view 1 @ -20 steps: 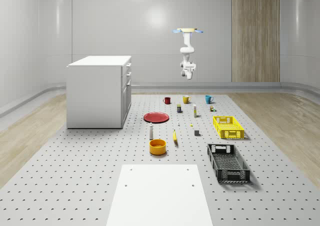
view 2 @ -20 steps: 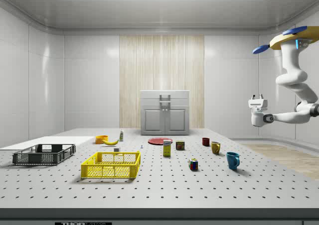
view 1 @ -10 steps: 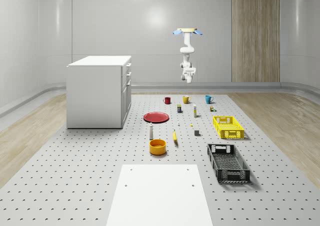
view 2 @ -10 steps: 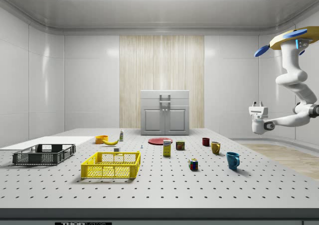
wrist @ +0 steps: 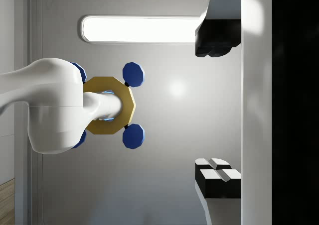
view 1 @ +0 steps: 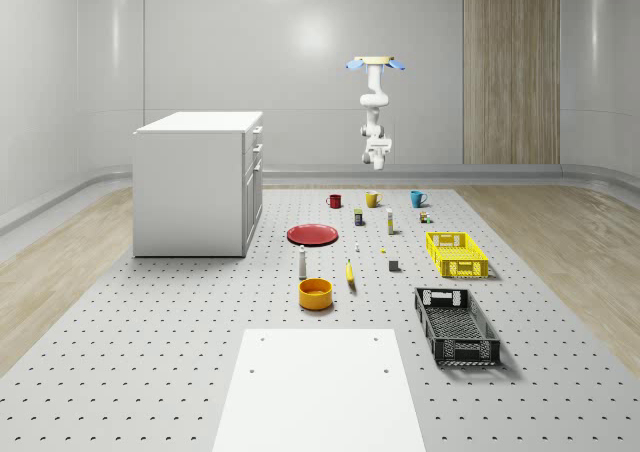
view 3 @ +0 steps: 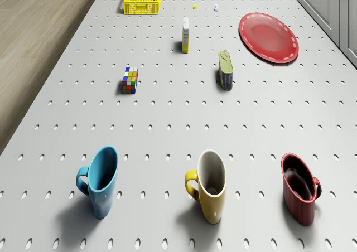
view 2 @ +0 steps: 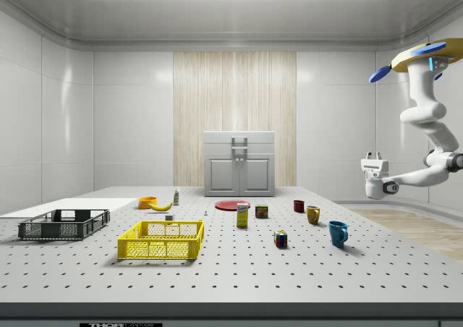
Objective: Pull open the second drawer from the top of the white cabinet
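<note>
Perforated table [view 1: 150, 352], white cabinet [view 1: 195, 187] at its far-left corner.
Drone [view 1: 375, 63] hovers beyond the far edge; gripper [wrist: 215, 105] points upward, fingers [wrist: 214, 177] spread wide, holding nothing.

Mugs [view 3: 207, 185] and red plate [view 1: 313, 234] front white cabinet [view 1: 198, 184].

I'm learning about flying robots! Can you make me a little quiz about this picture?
1. True or false: the drone rests on the white cabinet.
2. Which mug stands between the other two? A) red mug B) yellow mug C) blue mug
3. Fill in: the gripper has its fingers ____.

Key: 1 false, it hovers beyond the mugs. 2 B. 3 open.
</note>
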### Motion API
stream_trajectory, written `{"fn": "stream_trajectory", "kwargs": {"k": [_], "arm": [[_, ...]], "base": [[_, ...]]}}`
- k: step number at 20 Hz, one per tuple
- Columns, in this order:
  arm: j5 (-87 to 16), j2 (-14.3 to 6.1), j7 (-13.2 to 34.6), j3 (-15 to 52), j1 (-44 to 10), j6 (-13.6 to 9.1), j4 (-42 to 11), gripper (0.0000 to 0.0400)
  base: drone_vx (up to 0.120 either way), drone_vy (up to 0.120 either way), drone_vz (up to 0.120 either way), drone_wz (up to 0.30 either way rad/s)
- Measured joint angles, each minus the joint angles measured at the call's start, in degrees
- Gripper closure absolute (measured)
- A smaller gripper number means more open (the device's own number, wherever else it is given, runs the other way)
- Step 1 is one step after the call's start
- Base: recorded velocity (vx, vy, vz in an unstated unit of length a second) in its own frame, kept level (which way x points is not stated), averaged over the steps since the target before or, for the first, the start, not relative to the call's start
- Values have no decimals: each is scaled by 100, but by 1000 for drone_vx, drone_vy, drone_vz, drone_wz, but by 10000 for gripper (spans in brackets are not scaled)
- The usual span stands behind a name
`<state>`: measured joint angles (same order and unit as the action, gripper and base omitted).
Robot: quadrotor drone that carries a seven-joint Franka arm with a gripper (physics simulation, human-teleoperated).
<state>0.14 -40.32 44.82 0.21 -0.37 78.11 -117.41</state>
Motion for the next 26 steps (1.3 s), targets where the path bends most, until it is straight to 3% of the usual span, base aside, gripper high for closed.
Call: {"fn": "stream_trajectory", "kwargs": {"k": [5,8,16,19,22,26], "arm": [[1,6,-2,3,-4,-7,35,100],[1,2,-3,4,-6,0,37,100],[-3,-18,-4,11,-12,29,23,100],[1740,-21,-257,-1100,215,3,-160,95],[3417,-68,-534,-2197,527,-17,-670,93],[4775,-174,-773,-3097,916,1,-1310,95]], "base": [[0,-80,0,0],[120,-120,13,0],[120,-120,120,0],[120,-120,40,0],[120,-120,0,0],[120,-120,0,0]]}}
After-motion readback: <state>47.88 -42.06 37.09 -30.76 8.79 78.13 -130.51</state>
